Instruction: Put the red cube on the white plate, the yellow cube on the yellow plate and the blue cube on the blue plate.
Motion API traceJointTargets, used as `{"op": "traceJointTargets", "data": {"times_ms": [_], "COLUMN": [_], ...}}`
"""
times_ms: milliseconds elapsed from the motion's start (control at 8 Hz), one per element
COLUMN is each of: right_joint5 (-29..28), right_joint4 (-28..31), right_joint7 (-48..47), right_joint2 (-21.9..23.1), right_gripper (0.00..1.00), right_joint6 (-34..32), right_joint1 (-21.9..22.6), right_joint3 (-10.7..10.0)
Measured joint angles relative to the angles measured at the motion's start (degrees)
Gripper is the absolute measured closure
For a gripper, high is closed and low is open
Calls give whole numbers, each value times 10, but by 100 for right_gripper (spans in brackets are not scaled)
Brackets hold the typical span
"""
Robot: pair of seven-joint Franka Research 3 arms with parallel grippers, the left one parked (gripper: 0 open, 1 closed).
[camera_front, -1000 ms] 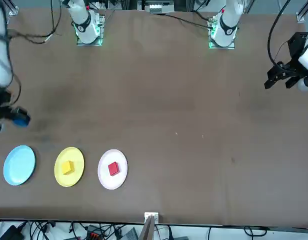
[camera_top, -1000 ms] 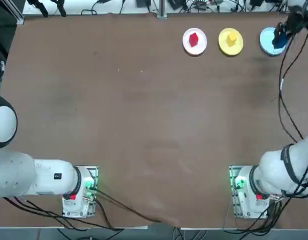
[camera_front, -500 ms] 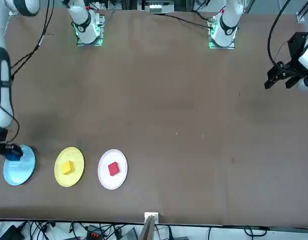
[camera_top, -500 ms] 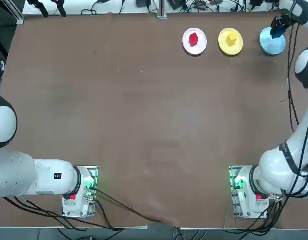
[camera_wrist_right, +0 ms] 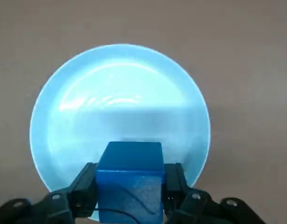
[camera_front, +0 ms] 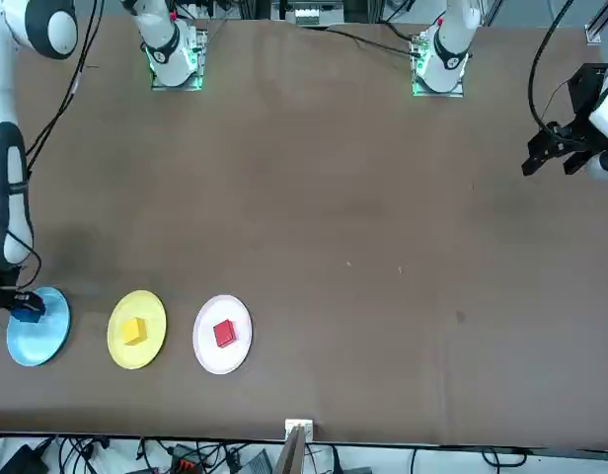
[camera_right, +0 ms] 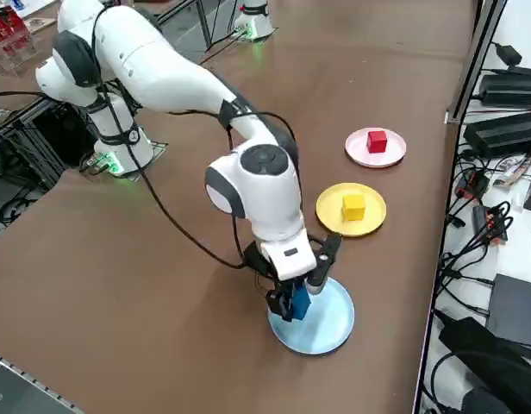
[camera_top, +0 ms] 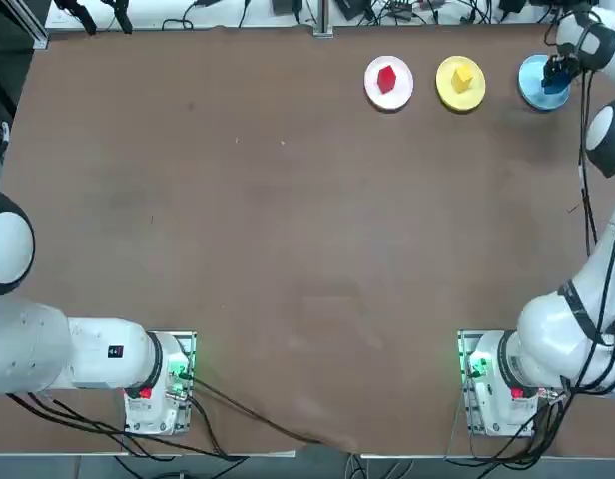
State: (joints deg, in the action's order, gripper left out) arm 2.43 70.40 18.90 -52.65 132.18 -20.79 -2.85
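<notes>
My right gripper [camera_right: 293, 304] is shut on the blue cube [camera_wrist_right: 129, 172] and holds it low over the blue plate [camera_wrist_right: 120, 93], near the plate's edge. Both fingers [camera_wrist_right: 85, 186] press the cube's sides. Whether the cube touches the plate I cannot tell. From overhead, the blue cube [camera_top: 556, 85] is over the blue plate [camera_top: 534, 90] at the table's far right. The yellow cube [camera_top: 462, 76] lies on the yellow plate [camera_top: 447, 93], beside the blue plate. The red cube [camera_top: 386, 77] lies on the white plate [camera_top: 373, 93].
The three plates stand in a row along the table's far edge. Cables and power units [camera_right: 498, 129] lie just beyond that edge. My arm's cable [camera_top: 584, 150] hangs over the table's right side.
My right gripper carried the blue cube from beside the blue plate to a spot over it and came lower. The red and yellow cubes have not moved.
</notes>
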Motion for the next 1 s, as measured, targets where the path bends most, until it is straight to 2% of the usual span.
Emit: {"op": "traceJointTargets", "data": {"times_ms": [125,375,750,1000], "right_joint5": [0,0,0,-1], "right_joint4": [0,-1,-14,-28], "right_joint7": [0,0,0,0], "right_joint2": [-5,-5,15,76], "right_gripper": [30,0,0,0], "right_joint6": [1,21,10,-95], "right_joint1": [1,2,10,32], "right_joint3": [2,4,6,8]}}
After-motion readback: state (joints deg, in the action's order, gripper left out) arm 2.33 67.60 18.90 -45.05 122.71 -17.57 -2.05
